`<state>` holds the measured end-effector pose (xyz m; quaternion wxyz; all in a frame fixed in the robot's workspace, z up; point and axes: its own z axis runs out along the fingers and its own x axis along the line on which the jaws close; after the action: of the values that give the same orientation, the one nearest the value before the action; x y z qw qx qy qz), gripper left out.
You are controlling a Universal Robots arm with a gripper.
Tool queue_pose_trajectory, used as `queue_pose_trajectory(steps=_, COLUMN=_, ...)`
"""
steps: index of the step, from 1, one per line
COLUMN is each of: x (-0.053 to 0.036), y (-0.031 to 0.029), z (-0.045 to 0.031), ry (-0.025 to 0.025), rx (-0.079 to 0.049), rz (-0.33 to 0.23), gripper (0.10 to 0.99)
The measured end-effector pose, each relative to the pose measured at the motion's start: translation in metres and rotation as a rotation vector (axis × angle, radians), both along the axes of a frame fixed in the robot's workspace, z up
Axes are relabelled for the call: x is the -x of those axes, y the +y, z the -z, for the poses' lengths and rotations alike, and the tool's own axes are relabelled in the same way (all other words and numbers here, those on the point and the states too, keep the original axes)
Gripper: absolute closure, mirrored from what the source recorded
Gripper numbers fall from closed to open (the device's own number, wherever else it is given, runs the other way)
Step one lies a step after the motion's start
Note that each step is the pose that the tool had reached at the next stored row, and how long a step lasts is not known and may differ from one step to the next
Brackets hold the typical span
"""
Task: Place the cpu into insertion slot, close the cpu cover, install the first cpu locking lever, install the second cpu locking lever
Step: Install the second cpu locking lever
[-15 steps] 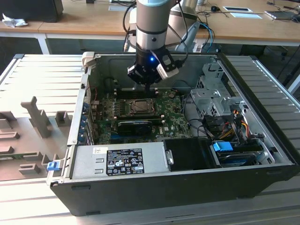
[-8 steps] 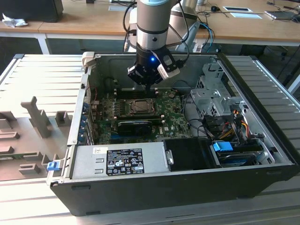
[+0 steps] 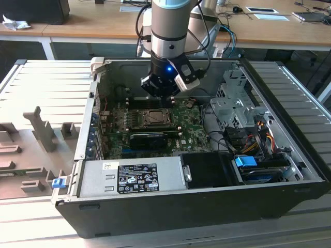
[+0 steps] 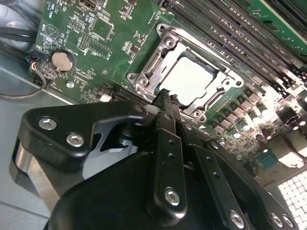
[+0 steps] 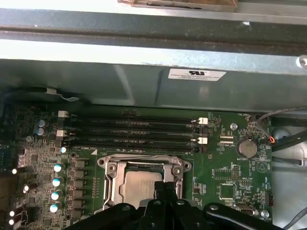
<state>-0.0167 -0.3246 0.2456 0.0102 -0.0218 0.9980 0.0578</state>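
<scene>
above the socket (image 4: pixel 189 79) near the motherboard's (image 3: pixel 191 121) middle, my gripper (image 4: pixel 165 98) hovers with jaws pinched together, holding nothing i can see. the chip (image 4: pixel 188 79) sits inside under the cover (image 4: pixel 165 48). a skewed push could bend the frame.

Wooden desks (image 3: pixel 103 20) behind — grey ribbed table (image 3: pixel 46 82) below, even light.

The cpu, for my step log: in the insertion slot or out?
In: the cpu lies flat inside the insertion slot, apart from the gripper.
</scene>
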Motion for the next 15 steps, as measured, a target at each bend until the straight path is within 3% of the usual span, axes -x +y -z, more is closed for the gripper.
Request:
queue_pose_trajectory(steps=11, x=0.0, y=-0.0044, z=0.0, ry=-0.0001, rx=0.0, rz=0.0, gripper=0.98)
queue_pose_trajectory(steps=15, x=0.0, y=-0.0093, z=0.0, ry=0.0, rx=0.0, rz=0.0, gripper=0.98)
